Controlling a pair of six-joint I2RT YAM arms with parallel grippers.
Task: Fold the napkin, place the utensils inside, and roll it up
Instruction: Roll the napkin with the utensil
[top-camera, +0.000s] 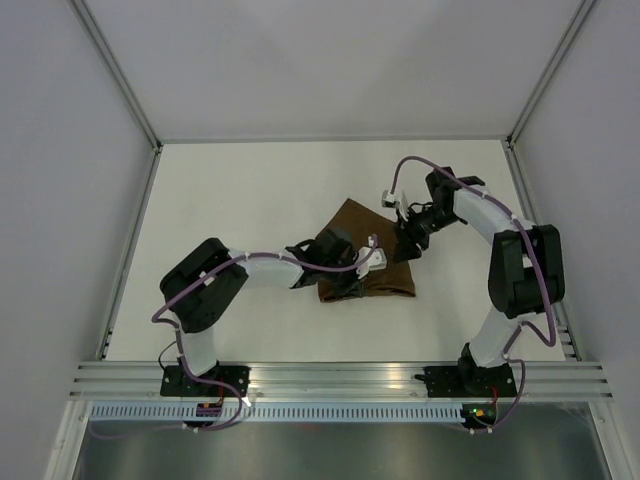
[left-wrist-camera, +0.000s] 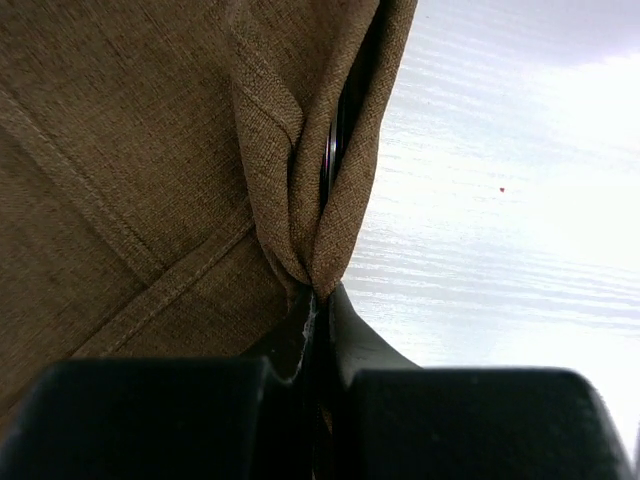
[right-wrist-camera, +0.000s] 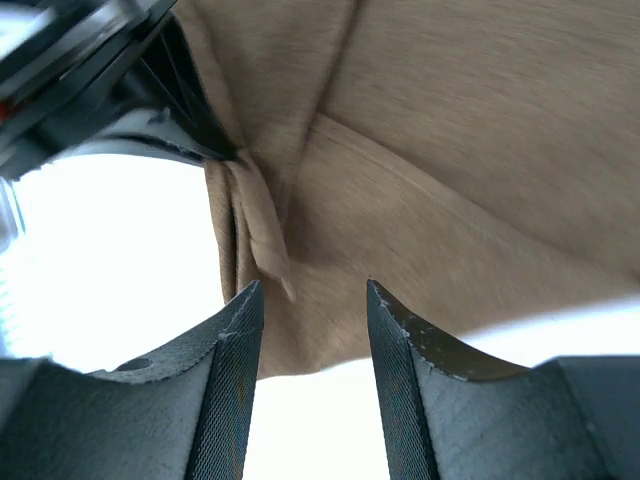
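The dark brown napkin (top-camera: 384, 277) lies folded on the white table, its far corner pointing away from me. My left gripper (top-camera: 346, 284) is over its near left part, shut on a pinched-up fold of cloth (left-wrist-camera: 300, 220). A thin dark shiny edge (left-wrist-camera: 332, 150) shows inside that fold and looks like the knife; the rest of it is hidden. My right gripper (top-camera: 406, 244) is open at the napkin's right edge, its fingers (right-wrist-camera: 235, 330) just short of the cloth (right-wrist-camera: 450, 150) and holding nothing. The left gripper (right-wrist-camera: 90, 70) shows at the top left of the right wrist view.
White table (top-camera: 240, 200) with grey walls on three sides and metal frame rails (top-camera: 340, 380) along the near edge. The two arms meet over the napkin, close to each other.
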